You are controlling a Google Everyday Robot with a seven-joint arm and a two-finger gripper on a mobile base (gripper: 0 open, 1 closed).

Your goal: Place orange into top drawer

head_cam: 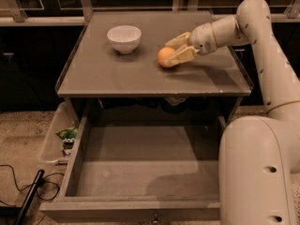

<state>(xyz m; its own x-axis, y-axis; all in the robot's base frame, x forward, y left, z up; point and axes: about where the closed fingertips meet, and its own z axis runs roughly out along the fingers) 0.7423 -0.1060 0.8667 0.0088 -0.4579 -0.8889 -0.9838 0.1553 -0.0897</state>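
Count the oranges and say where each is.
1. The orange sits on the tabletop, right of the white bowl, at the tip of the gripper. None shows in the open top drawer; its rear is shadowed.

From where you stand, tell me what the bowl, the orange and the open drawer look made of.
The white bowl: likely glazed ceramic, smooth with a soft sheen. The orange, at the gripper on the tabletop: real fruit or plastic, matte skin; cannot tell which. The top drawer: probably painted wood, flat grey, thick boards.

Surface [117,78] held one orange [164,58], one white bowl [124,38]; one tool [170,53] was at orange; one top drawer [140,170], one plastic bin [50,139] below.
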